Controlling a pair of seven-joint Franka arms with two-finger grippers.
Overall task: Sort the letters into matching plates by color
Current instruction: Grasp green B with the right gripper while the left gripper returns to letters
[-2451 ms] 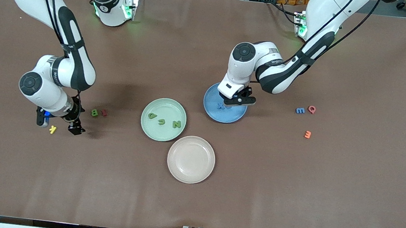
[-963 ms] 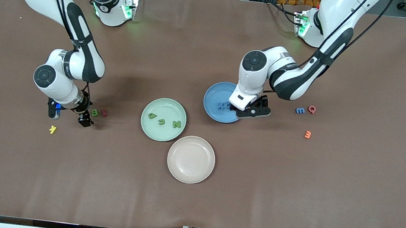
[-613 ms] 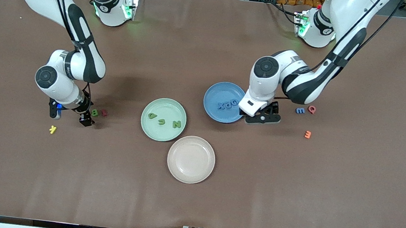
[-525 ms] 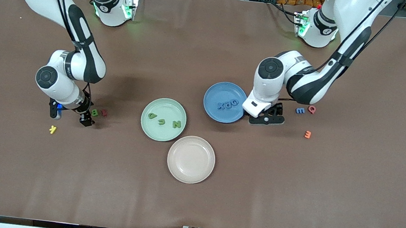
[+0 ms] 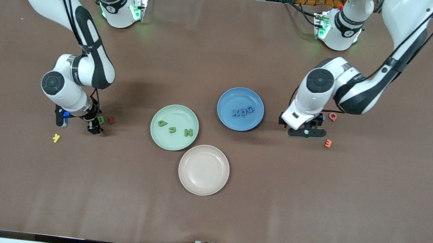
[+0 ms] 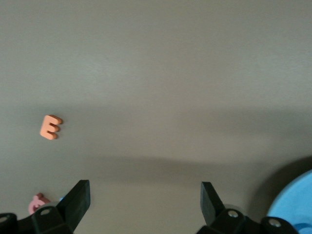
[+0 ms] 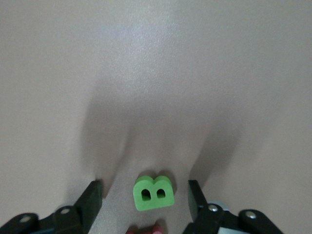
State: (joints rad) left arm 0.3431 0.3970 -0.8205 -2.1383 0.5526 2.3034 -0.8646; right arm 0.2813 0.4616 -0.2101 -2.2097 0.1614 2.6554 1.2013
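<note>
Your right gripper [image 7: 144,195] is down at the table with its fingers [image 7: 91,196] spread apart, one on each side of the green B [image 7: 154,193], neither pad touching it. In the front view that gripper [image 5: 94,124] sits toward the right arm's end of the table from the green plate [image 5: 160,112], well apart from it. A red letter [image 5: 111,120] lies just beside the B, on the side toward the green plate. The yellow K [image 5: 56,138] lies nearer the front camera than the gripper and farther from the green plate.

Your left gripper [image 6: 145,204] hangs with its jaws wide and nothing between them, over bare table. In the front view it [image 5: 302,130] is toward the left arm's end from the green plate, past the blue plate [image 5: 225,114]. The orange E [image 5: 328,143] and the pink Q [image 5: 332,116] lie near it, still farther from the green plate. You can see a blue letter on the table by that gripper.

The green plate holds three green letters [image 5: 175,129]. The blue plate, just beside it toward the left arm's end, holds three blue letters [image 5: 243,111]. The beige plate [image 5: 189,181] touches the green plate's rim, nearer the front camera.
</note>
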